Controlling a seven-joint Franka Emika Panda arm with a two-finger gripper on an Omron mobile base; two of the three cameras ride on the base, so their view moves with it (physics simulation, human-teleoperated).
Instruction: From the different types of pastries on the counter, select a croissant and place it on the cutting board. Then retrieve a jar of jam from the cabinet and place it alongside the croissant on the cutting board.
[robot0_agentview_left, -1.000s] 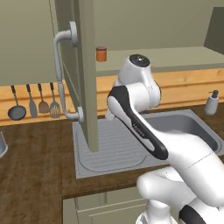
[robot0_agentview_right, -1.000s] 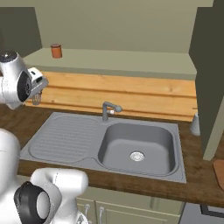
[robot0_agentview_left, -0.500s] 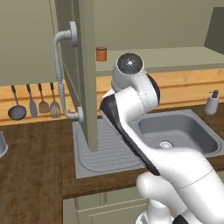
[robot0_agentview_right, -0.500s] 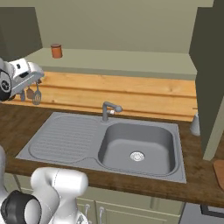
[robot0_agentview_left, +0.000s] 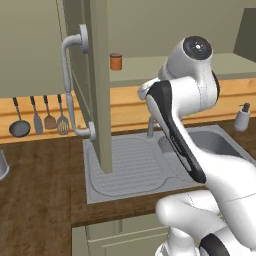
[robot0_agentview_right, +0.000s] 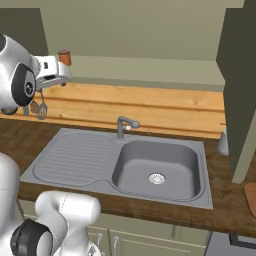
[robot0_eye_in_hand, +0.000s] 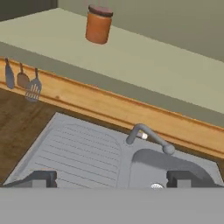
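On the open cabinet's shelf (robot0_eye_in_hand: 144, 61) the jam jar (robot0_eye_in_hand: 99, 24) stands untouched, the gripper (robot0_eye_in_hand: 111, 178) below it with jaws apart, fetching unfinished.

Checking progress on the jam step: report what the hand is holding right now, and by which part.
Nothing is held. The hand is open, its fingertips set wide apart over the sink, with nothing between them. The jam jar stands untouched on the cabinet shelf, well ahead.
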